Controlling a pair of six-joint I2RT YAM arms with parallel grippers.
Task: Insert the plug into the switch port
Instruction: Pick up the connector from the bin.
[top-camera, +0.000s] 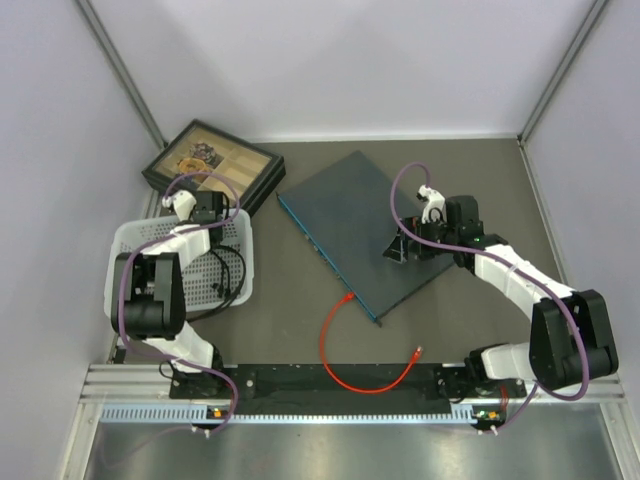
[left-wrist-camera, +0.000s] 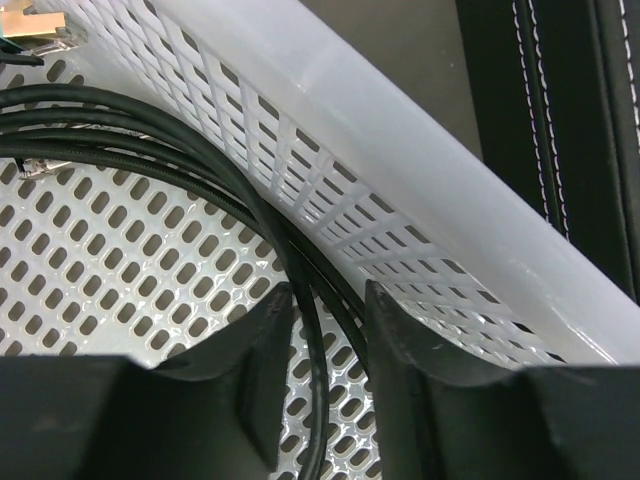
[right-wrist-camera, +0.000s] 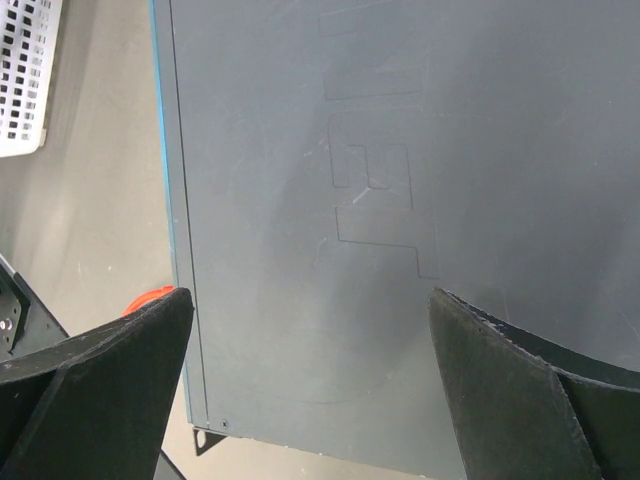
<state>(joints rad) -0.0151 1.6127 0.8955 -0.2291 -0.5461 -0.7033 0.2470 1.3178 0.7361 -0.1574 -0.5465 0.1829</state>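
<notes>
Top external view shows the switch (top-camera: 362, 232), a large flat rectangular box of matte blue-grey metal, lying at an angle on the grey table (top-camera: 290, 330), its thin teal edge (top-camera: 325, 252) facing the left arm's side. A glossy red cable (top-camera: 335, 365) curls in a loop on the table between the arm bases. One plug (top-camera: 347, 298) sits in a port on the teal edge near the switch's near corner, and the other plug (top-camera: 417, 350) lies farther toward the right arm. The right gripper (right-wrist-camera: 310, 395) hangs over the smooth top panel of the switch with its black fingers (right-wrist-camera: 100, 385) spread wide and nothing between them. The left gripper (left-wrist-camera: 325, 335) reaches down into a white plastic basket (left-wrist-camera: 400, 150) perforated with rows of oval slots. Its curved fingers (left-wrist-camera: 265, 355) stand a narrow gap apart, and a thin black cable (left-wrist-camera: 150, 150) runs through that gap without being pinched. Beyond the basket wall sits a black box (left-wrist-camera: 560, 120) with white stitching along its edges.
</notes>
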